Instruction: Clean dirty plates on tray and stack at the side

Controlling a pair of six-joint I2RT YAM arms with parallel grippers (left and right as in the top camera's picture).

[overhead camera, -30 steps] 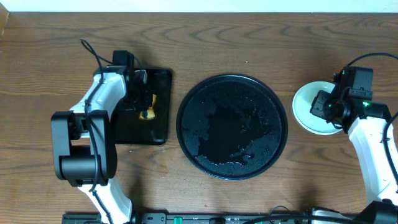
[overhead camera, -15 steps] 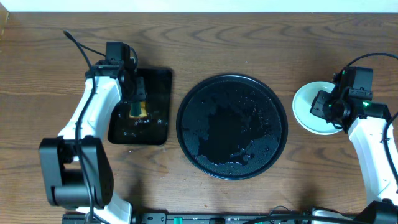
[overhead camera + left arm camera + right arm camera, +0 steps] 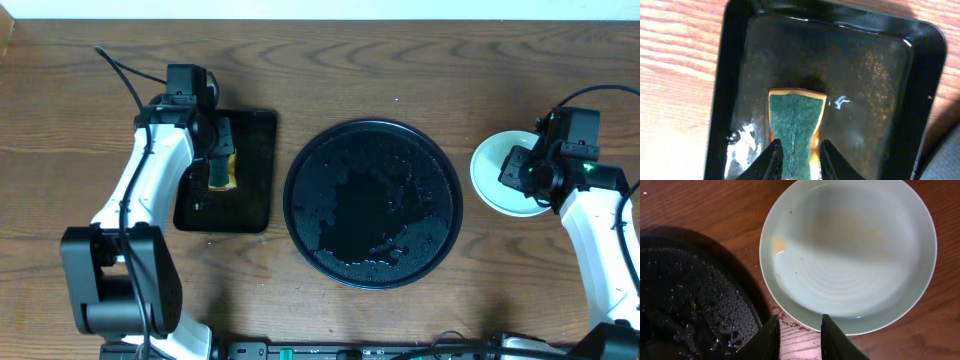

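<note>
A pale mint plate (image 3: 492, 175) rests on the bare wood to the right of the round black tray (image 3: 373, 203). In the right wrist view the plate (image 3: 850, 255) shows a faint orange smear near its left rim. My right gripper (image 3: 797, 330) hovers over the plate, part open, with the plate's rim and wood between its fingers. In the overhead view the right gripper (image 3: 515, 170) hangs over the plate. My left gripper (image 3: 797, 145) is part open and empty above a green-topped yellow sponge (image 3: 796, 112) in the small rectangular tray. Seen from overhead, the left gripper (image 3: 220, 162) and the sponge (image 3: 223, 176) are at that tray's left half.
The rectangular black tray (image 3: 255, 150) lies left of the round tray, and water glistens on its floor (image 3: 875, 75). Droplets and brown specks cover the round tray. A cable loops from the left arm (image 3: 150, 180) over the table's far left.
The left arm straightened and swung toward the table's far edge. Its jaws opened, then rose clear of the sponge, which had shifted left and slightly back in the rectangular tray. The right arm stayed still.
</note>
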